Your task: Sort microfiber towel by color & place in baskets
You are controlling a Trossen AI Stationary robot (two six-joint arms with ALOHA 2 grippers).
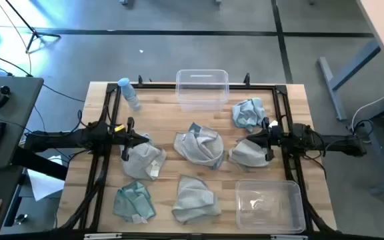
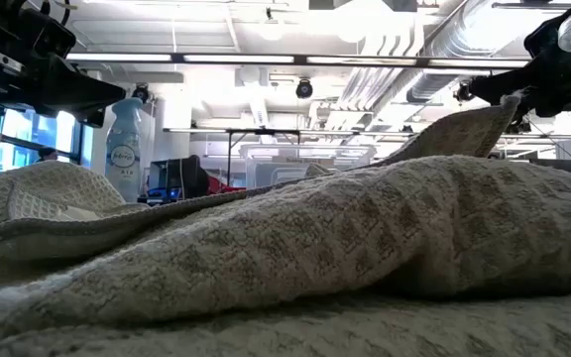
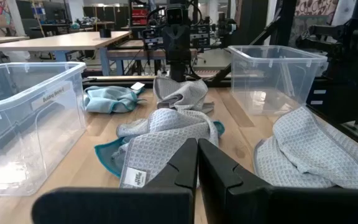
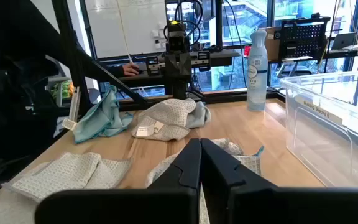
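Several small towels lie spread on the wooden table. Grey ones lie at the left (image 1: 143,160), near centre (image 1: 195,198) and right (image 1: 248,153). A grey one over teal (image 1: 199,147) lies in the middle. Blue-teal ones lie at the far right (image 1: 248,113) and near left (image 1: 134,201). One clear basket (image 1: 202,87) stands at the far edge, another (image 1: 269,205) at the near right. My left gripper (image 1: 127,142) (image 3: 197,168) is shut, above the left grey towel's edge. My right gripper (image 1: 267,141) (image 4: 201,165) is shut beside the right grey towel.
A clear air-freshener spray bottle with a light-blue top stands at the far left of the table. A black frame (image 1: 97,133) runs round the table. In the low view a grey towel (image 2: 315,238) fills the foreground. Bare wood shows between the towels.
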